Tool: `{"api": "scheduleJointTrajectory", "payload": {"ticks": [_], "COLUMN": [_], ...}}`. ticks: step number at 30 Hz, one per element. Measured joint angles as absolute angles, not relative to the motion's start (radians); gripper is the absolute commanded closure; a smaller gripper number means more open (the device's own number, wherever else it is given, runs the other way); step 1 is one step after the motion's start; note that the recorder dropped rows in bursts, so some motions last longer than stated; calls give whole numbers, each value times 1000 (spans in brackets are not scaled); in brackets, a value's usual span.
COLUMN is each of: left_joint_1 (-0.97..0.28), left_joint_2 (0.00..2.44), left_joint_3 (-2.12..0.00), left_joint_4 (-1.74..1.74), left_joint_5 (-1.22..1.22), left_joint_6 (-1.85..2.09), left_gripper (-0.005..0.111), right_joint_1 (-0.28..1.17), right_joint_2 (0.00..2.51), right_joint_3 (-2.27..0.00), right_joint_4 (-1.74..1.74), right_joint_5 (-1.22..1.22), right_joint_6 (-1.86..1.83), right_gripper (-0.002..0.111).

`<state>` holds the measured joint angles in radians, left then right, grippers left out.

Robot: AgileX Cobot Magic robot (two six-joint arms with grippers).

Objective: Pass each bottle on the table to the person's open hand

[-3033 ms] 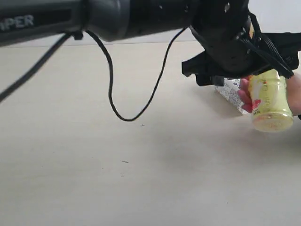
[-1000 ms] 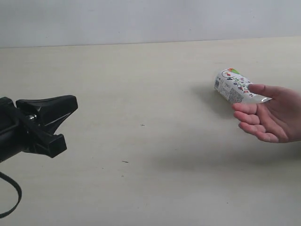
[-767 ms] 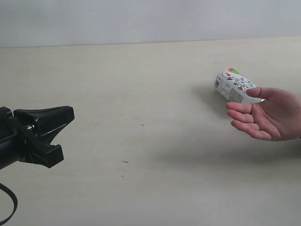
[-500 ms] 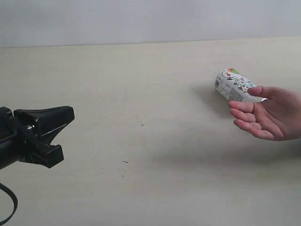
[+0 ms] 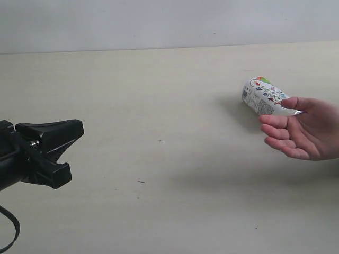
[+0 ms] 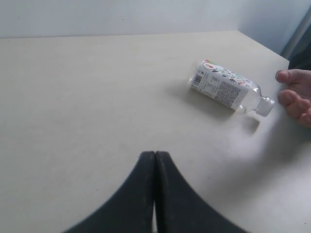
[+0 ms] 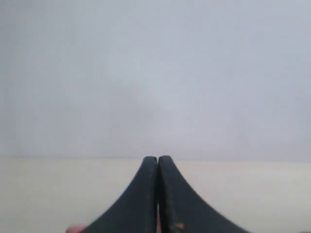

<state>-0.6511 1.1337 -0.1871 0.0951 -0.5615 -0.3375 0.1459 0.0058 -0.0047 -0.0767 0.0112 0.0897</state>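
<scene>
One clear bottle (image 5: 263,97) with a white printed label lies on its side on the beige table (image 5: 159,106), at the right. The left wrist view shows the same bottle (image 6: 223,91) with its clear neck pointing toward the hand. The person's open hand (image 5: 302,129) hovers palm up just in front of it, holding nothing; its fingertips (image 6: 294,94) show in the left wrist view. My left gripper (image 5: 74,128) is shut and empty at the far left, well away from the bottle; it appears as the left gripper (image 6: 155,155) in its wrist view. My right gripper (image 7: 158,159) is shut and empty, out of the exterior view.
A pale wall (image 5: 159,21) runs behind the table. A black cable loop (image 5: 10,233) hangs under the left arm at the bottom left corner. A small patch of skin (image 7: 75,228) shows beside the right gripper's base.
Three seconds ago an arm held the yellow bottle at the hand; that bottle is gone and the arm has withdrawn to the far left. Over the last second the hand shifted slightly and my right gripper moved.
</scene>
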Motion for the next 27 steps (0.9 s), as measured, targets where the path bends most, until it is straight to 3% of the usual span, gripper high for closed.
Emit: {"api": "scheduleJointTrajectory", "payload": {"ticks": [8, 14, 21, 27], "left_joint_1": [-651, -651, -651, -651], "left_joint_2": [1134, 1134, 1134, 1134], "left_joint_3": [-187, -187, -187, -187], "left_joint_4": [95, 95, 95, 95], "left_joint_5": [-562, -562, -562, -562], "left_joint_6": [-338, -338, -336, -334], "left_gripper": [107, 107, 107, 107], "right_joint_1": [146, 146, 146, 143], "right_joint_2": [5, 54, 454, 944], "right_joint_3": [-5, -91, -424, -815], "right_joint_4": [-31, 324, 524, 670], "right_joint_5": [-385, -629, -605, -182], "right_joint_6": [194, 60, -173, -525], "right_gripper": [108, 108, 108, 108]}}
